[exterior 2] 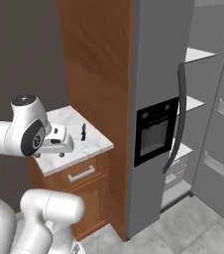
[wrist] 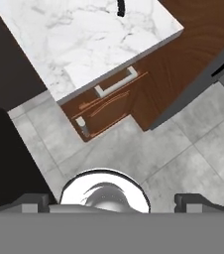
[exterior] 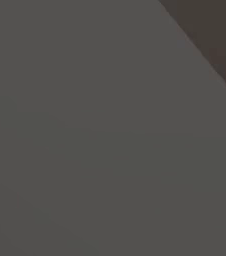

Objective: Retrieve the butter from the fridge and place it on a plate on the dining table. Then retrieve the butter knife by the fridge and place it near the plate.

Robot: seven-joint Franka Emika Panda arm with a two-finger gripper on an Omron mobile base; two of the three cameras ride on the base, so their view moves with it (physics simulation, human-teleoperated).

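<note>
Left base view: a flat grey panel [exterior: 85, 150] close to the lens, with a darker brown wedge at the top right corner. Nothing of the task can be made out here.

Right base view: the fridge [exterior 2: 158, 99] stands right of a tall wood panel, one door swung open on white shelves. Left of the panel a small marble surface [exterior 2: 96, 144] tops a wooden cabinet, and the butter knife [exterior 2: 83, 131] lies on it toward the far right part. The hand [exterior 2: 59, 144] hangs above the near left part of that surface, apart from the knife.

Hand view: the fingertips [wrist: 191, 201] stand wide apart with nothing between them. The marble surface [wrist: 84, 39] sits at the top, and the knife's dark end [wrist: 120, 8] shows at the upper edge, the rest cut off.

The knife looks stiff, thin, light and low-lying, likely slippery on the marble. A pinch across the handle, square to its length, seems best. Its long axis appears to run near to far across the surface; which end is the blade I cannot tell.
</note>
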